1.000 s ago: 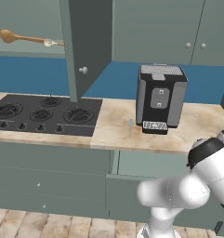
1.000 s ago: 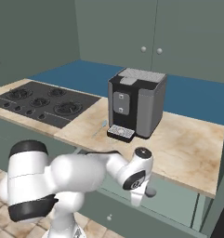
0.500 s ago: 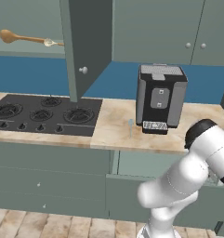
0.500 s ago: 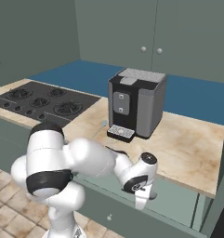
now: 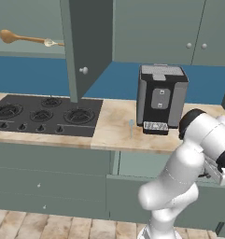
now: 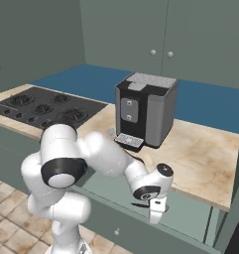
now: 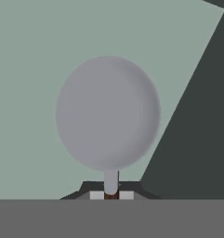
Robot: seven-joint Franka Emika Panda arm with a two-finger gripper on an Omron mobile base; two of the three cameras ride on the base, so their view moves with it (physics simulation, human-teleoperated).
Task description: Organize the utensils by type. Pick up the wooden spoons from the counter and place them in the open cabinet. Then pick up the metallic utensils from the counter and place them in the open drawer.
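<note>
- Gripping the round-headed metal utensil [image 7: 108, 114] by its thin neck, gripper [image 7: 111, 195] closed tight on it at the bottom of the hand view.
- Showing the grey round head broadside to the hand camera, hanging over the pale green floor of the open drawer [image 6: 122, 187], with a dark shadowed area to the right (drawer wall or beyond, cannot tell which).
- Reaching low in the right base view, gripper [image 6: 156, 214] pointing down into the drawer at its near right part, a slim dark handle sticking out sideways just above the white finger block.
- Standing pulled out below the counter [image 6: 206, 155], the drawer, its plain front toward the robot.
- Lying on the counter just left of the coffee machine [image 5: 161, 98] in the left base view, the pale blue-grey spoon [image 5: 131, 127] (slim, handle pointing toward the near edge).
- Resting on the shelf of the open cabinet [image 5: 86, 44] at upper left, the large wooden spoon [image 5: 26, 38], bowl to the far left, with the small pale-bowled spoon [image 5: 50, 43] just beside its handle end.
- Sitting on the left stretch of the counter, a black four-burner hob [image 5: 44, 113], below the cabinet's open door.
</note>
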